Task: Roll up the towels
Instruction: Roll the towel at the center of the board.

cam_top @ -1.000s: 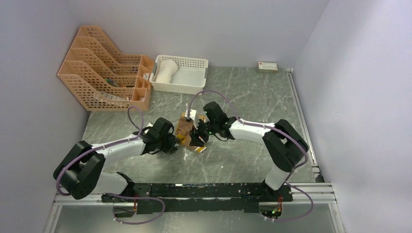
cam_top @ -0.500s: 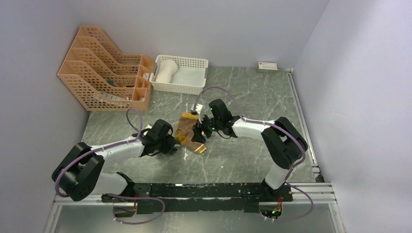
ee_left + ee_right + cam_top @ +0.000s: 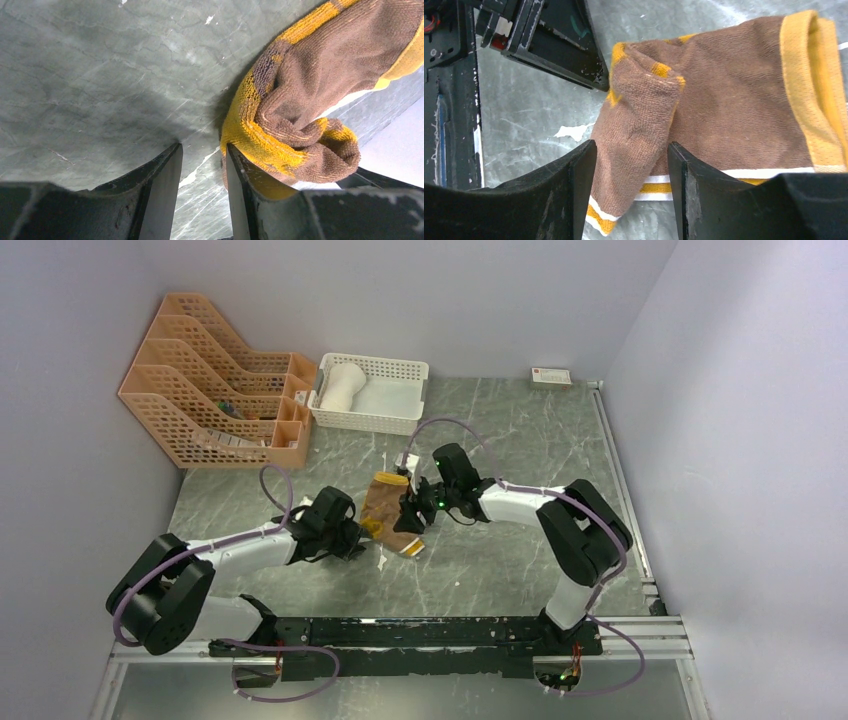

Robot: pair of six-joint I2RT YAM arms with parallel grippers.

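The brown towel point(image 3: 385, 508) with mustard-yellow bands lies half folded on the grey table between my two grippers. My left gripper point(image 3: 362, 530) is open at its left edge. Only bare table shows between its jaws point(image 3: 203, 147), and the bunched towel point(image 3: 320, 90) rests against the outer side of the right finger. My right gripper point(image 3: 410, 510) stands open over the towel's right side. Its jaws point(image 3: 631, 145) straddle a folded-over flap of the towel point(image 3: 734, 100), with a gap beside the flap. The cream-white towel point(image 3: 340, 385) lies rolled in the white basket.
The white lattice basket point(image 3: 400, 368) stands at the back centre. Orange file racks point(image 3: 215, 380) fill the back left. A small white box point(image 3: 551, 376) sits by the back wall on the right. A metal rail point(image 3: 620, 480) runs along the table's right edge.
The towel has kept much the same shape. My right gripper has moved only slightly. The left arm has barely moved.
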